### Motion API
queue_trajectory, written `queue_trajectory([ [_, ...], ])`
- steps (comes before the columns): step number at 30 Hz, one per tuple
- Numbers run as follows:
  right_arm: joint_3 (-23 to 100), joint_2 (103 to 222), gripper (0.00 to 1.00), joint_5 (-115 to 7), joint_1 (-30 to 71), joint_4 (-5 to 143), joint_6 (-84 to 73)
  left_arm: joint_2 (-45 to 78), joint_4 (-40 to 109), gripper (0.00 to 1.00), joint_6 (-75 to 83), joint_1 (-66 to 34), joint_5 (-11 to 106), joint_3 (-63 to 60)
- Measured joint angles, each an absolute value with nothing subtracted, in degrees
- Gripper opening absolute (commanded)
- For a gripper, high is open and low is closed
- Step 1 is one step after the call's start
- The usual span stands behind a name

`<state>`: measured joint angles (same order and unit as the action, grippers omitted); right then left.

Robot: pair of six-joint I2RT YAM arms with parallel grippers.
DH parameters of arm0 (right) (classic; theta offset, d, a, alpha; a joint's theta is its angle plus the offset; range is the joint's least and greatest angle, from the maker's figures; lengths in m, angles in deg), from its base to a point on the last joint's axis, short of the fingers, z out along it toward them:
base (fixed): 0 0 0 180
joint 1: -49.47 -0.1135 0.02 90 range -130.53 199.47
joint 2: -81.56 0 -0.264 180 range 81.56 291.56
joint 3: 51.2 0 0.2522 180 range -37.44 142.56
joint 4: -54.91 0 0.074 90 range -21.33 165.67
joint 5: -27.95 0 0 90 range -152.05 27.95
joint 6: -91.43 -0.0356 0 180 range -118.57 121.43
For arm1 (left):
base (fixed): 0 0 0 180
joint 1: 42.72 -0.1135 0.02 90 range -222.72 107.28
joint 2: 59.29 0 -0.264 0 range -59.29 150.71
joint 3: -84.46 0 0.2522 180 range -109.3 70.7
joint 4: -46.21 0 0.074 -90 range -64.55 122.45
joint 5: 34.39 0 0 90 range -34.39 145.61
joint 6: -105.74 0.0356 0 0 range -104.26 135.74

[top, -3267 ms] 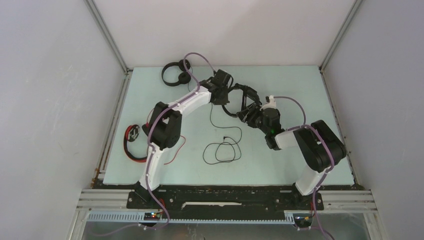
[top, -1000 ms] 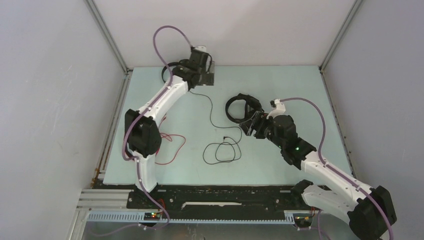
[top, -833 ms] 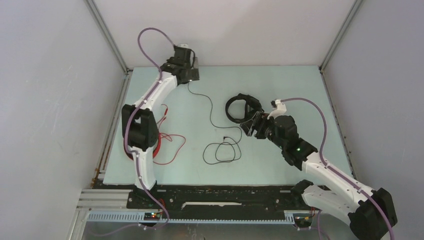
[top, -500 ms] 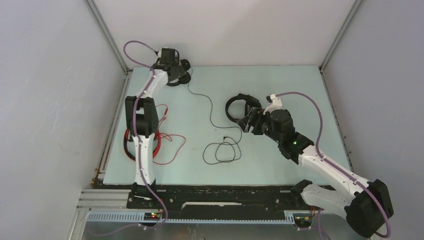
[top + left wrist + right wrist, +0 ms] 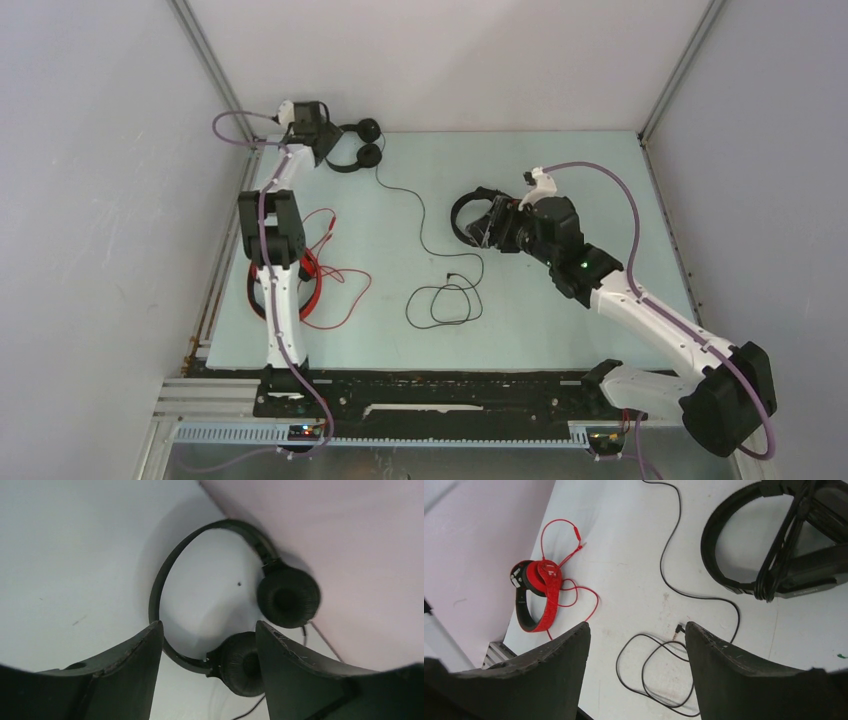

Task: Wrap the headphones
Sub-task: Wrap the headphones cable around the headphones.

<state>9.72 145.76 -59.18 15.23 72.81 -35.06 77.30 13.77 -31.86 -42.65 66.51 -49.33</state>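
Note:
The slim black headphones (image 5: 356, 152) lie at the back left corner, band (image 5: 159, 582) and two round cups (image 5: 289, 597) flat on the table. My left gripper (image 5: 318, 137) hovers just left of them, open, with the nearer cup (image 5: 243, 662) showing past its fingers (image 5: 130, 672). Their thin cable (image 5: 423, 215) runs to a loose coil (image 5: 659, 672) mid-table. The bulkier black headphones (image 5: 784, 545), cable wound round them, sit right of centre. My right gripper (image 5: 500, 223) is well above them, open and empty. The red headphones (image 5: 536, 597) lie at the left edge.
The red cable (image 5: 340, 285) sprawls beside the left arm's lower links, which partly hide the red set in the top view. The enclosure's walls (image 5: 120, 200) close in the back left corner around the left gripper. The cable's plug (image 5: 680, 628) lies by the coil.
The left arm swung leftward to the back left corner, uncovering the slim headphones, and its jaws opened. The right arm rose well above the bulky headphones.

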Motion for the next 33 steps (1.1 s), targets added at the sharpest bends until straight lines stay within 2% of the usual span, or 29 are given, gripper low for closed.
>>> queue_trajectory([
  [6, 13.1, 147.7, 0.72, -57.5, 15.4, 73.6, -35.0, 83.1, 14.0, 0.66, -36.5, -42.3, 66.1, -49.3],
  [10, 13.4, 148.1, 0.72, -55.4, 16.5, 74.1, -35.7, 83.9, 13.9, 0.56, -39.8, -42.2, 66.8, -49.3],
  [18, 13.4, 146.3, 0.72, -52.7, 19.9, 74.2, -36.9, 84.0, 14.1, 0.1, -42.8, -42.4, 66.9, -48.3],
  [20, 13.4, 145.1, 0.72, -52.3, 21.1, 74.5, -37.1, 83.8, 15.6, 0.03, -42.7, -42.4, 66.7, -47.0],
  [23, 13.4, 143.2, 0.73, -52.3, 22.4, 74.8, -37.1, 82.7, 17.1, 0.0, -42.0, -42.4, 65.9, -45.0],
  [33, 13.4, 139.4, 0.74, -49.6, 22.3, 76.2, -38.4, 72.8, 17.8, 0.0, -34.7, -42.2, 62.5, -32.1],
])
